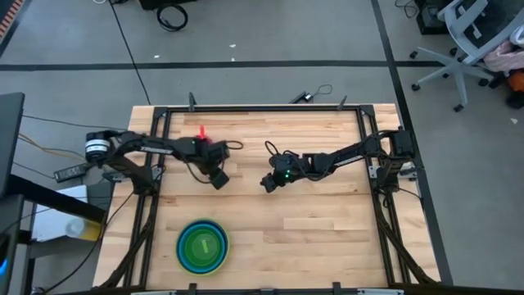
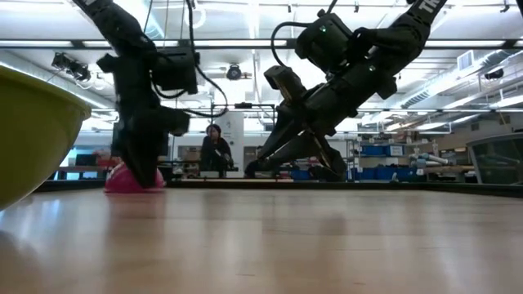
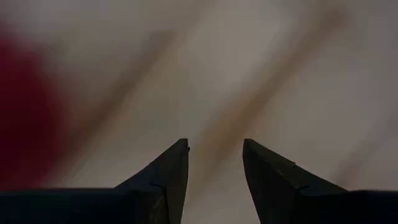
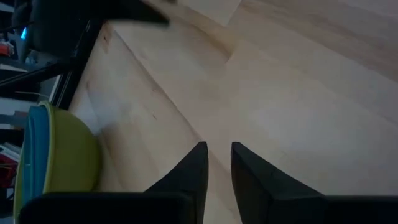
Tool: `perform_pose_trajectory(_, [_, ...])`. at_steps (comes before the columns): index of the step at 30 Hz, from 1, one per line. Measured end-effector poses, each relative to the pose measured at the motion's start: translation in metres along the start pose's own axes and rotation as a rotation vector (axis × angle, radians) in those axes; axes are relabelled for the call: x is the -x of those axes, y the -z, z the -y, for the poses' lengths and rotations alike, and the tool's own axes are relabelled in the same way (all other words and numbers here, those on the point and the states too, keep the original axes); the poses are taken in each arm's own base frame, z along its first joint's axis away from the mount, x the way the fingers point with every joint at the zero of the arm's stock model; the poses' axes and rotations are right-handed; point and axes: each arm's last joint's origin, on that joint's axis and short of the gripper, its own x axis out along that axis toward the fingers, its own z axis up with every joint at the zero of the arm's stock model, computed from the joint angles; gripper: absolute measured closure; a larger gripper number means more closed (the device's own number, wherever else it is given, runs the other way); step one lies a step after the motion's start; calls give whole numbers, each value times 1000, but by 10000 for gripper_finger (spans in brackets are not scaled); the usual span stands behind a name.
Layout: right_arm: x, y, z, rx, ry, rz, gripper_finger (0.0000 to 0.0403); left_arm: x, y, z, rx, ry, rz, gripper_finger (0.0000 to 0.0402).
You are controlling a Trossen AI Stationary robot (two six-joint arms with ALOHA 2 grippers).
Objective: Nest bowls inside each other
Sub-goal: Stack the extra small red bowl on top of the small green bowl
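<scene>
the pink bowl [image 2: 131, 181] sits at the table's [image 1: 327, 221] far left, apart from the stack [image 1: 203, 246] near the front. the left gripper [image 3: 214, 163], half open and empty, hangs just beside it and could nudge it away. the right gripper [image 4: 217, 163], narrow and empty, waits mid-table.

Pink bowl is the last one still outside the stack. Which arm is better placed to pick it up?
Left. The left gripper, fingers apart with nothing between them, is low beside the pink bowl. The right gripper hangs empty mid-table, farther from it.
</scene>
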Motion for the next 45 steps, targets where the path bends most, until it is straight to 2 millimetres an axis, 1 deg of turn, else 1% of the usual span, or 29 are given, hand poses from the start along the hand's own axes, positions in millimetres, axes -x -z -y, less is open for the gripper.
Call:
perform_pose_trajectory(2, [0, 1, -1, 4, -4, -5, 326, -5, -3, 10, -8, 93, 13, 246])
perform_pose_trajectory(5, [0, 4, -3, 3, -9, -10, 326, -2, -3, 22, -14, 119, 23, 249])
perform_pose_trajectory(7, [0, 4, -3, -1, -9, -11, 326, 6, -4, 25, -25, 118, 32, 255])
perform_pose_trajectory(10, [0, 4, -3, -1, -10, -10, 325, 22, -9, 22, -21, 88, 52, 262])
perform_pose_trajectory(13, [0, 4, -2, -1, -7, -9, 325, 37, -12, 11, -25, 56, 75, 268])
perform_pose_trajectory(16, [0, 2, -1, -7, -5, -5, 326, 50, -15, -6, 3, 33, 98, 274])
perform_pose_trajectory(23, [0, 1, 0, -16, -10, -14, 327, 70, -13, -55, 101, -52, 91, 281])
perform_pose_trajectory(28, [0, 1, -1, -22, -10, -16, 327, 79, -11, -84, 135, -128, 92, 281])
perform_pose_trajectory(32, [0, 2, -1, -22, 0, -1, 327, 80, -13, -103, 168, -187, 98, 281])
perform_pose_trajectory(36, [0, 2, -1, -23, 4, 2, 327, 76, -14, -118, 214, -209, 83, 281])
perform_pose_trajectory(40, [0, 2, -1, -23, 4, 1, 327, 70, -18, -126, 246, -218, 72, 281])
perform_pose_trajectory(45, [0, 2, -1, -37, 4, 1, 327, 57, -23, -129, 272, -217, 27, 281])
